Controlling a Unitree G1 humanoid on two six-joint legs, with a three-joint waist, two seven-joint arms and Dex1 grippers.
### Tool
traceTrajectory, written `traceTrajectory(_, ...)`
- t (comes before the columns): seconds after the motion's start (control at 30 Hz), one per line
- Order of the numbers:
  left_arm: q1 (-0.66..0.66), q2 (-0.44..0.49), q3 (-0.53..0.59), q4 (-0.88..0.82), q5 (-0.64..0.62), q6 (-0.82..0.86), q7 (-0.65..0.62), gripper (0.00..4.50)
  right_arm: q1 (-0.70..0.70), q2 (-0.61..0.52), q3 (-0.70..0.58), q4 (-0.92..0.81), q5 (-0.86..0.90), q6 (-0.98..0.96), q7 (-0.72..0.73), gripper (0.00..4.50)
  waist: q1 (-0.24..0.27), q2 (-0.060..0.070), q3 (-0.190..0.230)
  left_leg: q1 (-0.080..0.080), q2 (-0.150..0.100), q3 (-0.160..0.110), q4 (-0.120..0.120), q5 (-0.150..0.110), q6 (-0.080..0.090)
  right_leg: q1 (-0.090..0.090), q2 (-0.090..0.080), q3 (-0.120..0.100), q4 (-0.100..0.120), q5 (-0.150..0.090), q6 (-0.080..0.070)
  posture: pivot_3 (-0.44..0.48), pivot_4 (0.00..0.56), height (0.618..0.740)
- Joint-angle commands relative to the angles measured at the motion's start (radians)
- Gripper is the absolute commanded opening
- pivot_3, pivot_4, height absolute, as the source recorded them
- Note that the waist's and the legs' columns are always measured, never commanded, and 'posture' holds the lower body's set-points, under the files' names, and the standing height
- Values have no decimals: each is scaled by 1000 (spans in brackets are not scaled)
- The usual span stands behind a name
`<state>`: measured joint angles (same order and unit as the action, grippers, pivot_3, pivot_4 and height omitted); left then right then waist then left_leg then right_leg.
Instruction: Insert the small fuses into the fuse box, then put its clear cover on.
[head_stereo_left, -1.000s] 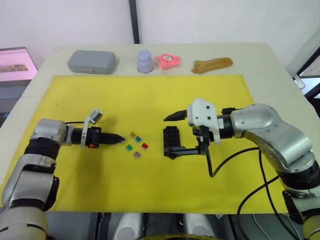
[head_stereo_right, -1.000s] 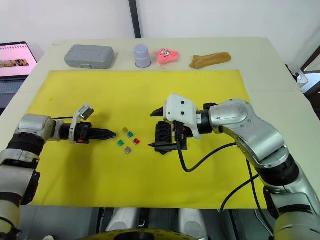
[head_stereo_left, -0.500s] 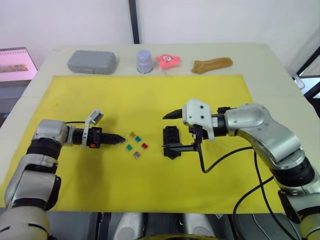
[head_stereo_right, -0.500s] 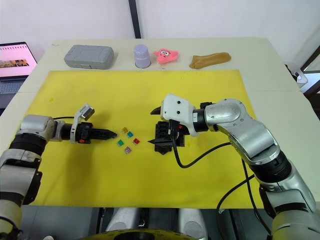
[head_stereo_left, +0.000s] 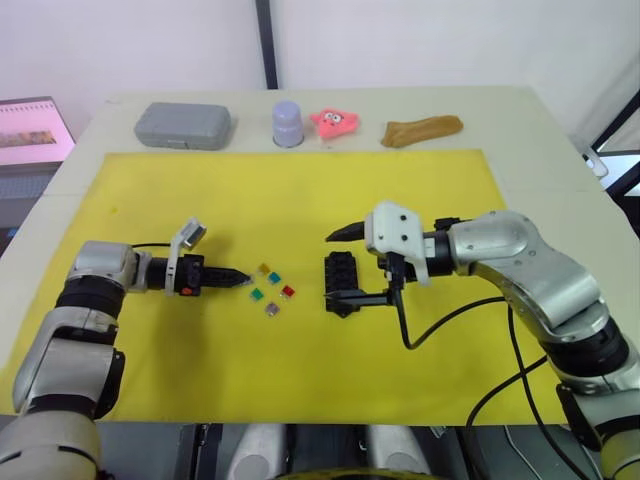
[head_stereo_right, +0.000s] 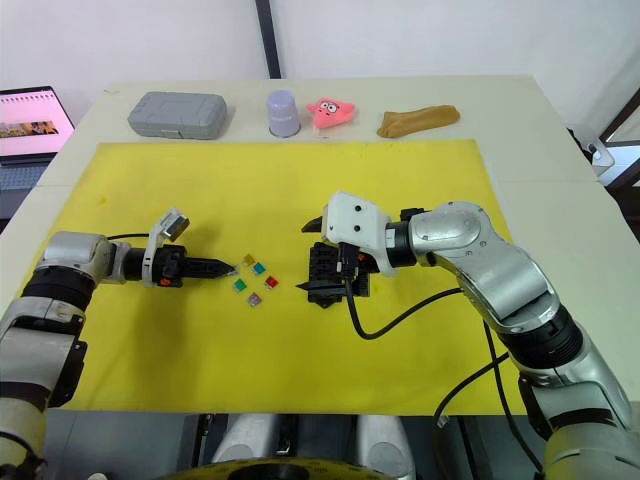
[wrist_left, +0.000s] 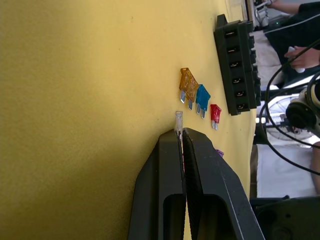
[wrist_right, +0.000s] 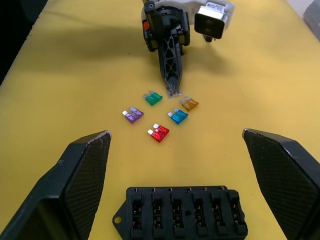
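While the head views leave the fuses as tiny coloured specks, the right wrist view resolves five loose ones on the yellow mat (head_stereo_left: 300, 400): a green fuse (wrist_right: 153, 98), an orange fuse (wrist_right: 189, 104), a teal fuse (wrist_right: 178, 116), a purple fuse (wrist_right: 133, 115) and a red fuse (wrist_right: 159, 132), each lying flat with its two metal blades showing. From the left wrist view comes something the head views hide: a small clear fuse (wrist_left: 178, 121) pinched at the very tips of the left gripper (head_stereo_left: 238, 279), whose two black fingers are pressed together on it. That left arm lies low and nearly level over the mat, its fingertips pointing at the cluster of fuses just beyond them. The right gripper (head_stereo_left: 338, 265) stands wide open, one finger on either side of the fuse box (head_stereo_left: 343, 279), and holds nothing; its forearm reaches in from the right with a black cable looping beneath. The fuse box is a black block with one row of slots, all looking vacant in the right wrist view, and it rests on the mat between the spread right fingers, with the loose fuses between it and the left fingertips.
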<state>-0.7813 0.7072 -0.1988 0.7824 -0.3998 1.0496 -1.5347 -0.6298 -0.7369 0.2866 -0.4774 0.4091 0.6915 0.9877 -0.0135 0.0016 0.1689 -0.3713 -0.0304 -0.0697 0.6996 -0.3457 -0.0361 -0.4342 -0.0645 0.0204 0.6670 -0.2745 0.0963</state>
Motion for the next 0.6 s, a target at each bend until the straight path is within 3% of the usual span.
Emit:
traceTrajectory(0.03,34,22,21,8,27,-17,39,25,-4,5,-28,-38,6,-6,-6,4500,-1,0,0,0,0,0,0,0,0,0,0,0,0,0,0,0,150,740)
traceTrajectory(0.1,32,32,15,49,5,-106,31,25,-3,6,-28,-38,6,-5,-7,4500,-3,0,0,0,1,0,0,0,0,0,0,0,0,0,0,0,150,740)
traceTrajectory(0.3,127,52,237,-195,-107,-98,97,25,8,13,-53,-45,37,45,-31,4500,-5,-1,0,-1,3,-1,0,1,-1,-1,1,0,0,0,0,0,150,740)
traceTrajectory(0.43,169,54,443,-531,-302,32,184,25,2,66,-204,-53,210,266,-126,4500,-5,-7,1,-6,4,-1,0,2,-3,-6,0,1,0,0,0,0,150,740)
traceTrajectory(0.6,122,-38,552,-773,-480,133,356,25,-61,118,-380,-36,431,493,-231,4500,4,-7,1,-6,3,-2,0,1,-3,-5,-2,1,-1,0,0,0,150,740)
